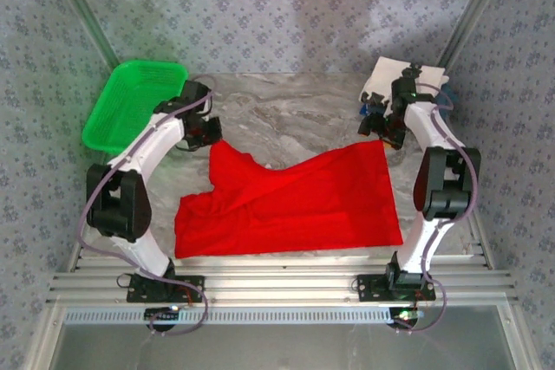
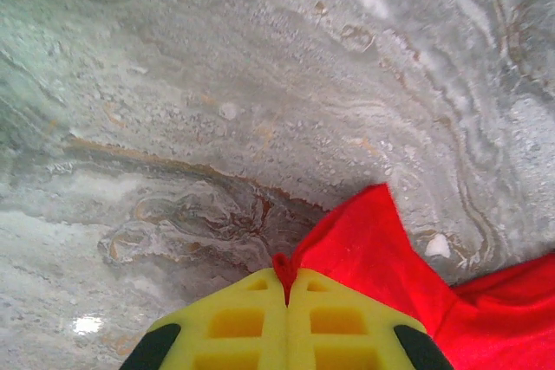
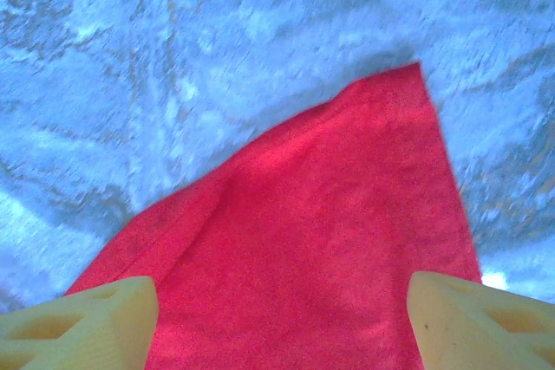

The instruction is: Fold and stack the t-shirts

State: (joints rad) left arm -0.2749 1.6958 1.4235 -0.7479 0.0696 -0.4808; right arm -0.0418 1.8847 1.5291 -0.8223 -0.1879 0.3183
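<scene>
From the top camera, the red t-shirt [image 1: 295, 201] lies spread on the table [image 1: 295, 110] between the two arms. The left end effector [image 1: 201, 130] sits at its far left corner and the right end effector [image 1: 381, 127] at its far right corner, probably so both corners can be lifted together for a fold. A folded white t-shirt [image 1: 392, 71] rests just behind the right end effector, and the green basket [image 1: 130, 103] stands just left of the left one. In the left wrist view, the left end effector [image 2: 287, 282] is pressed together, pinching a tip of the red t-shirt [image 2: 381, 257] between its yellow fingers. In the right wrist view, the right end effector [image 3: 282, 322] is spread wide over the red t-shirt [image 3: 347, 214], whose corner lies just ahead of it. It grips nothing yet, and I cannot tell whether it touches the cloth.
</scene>
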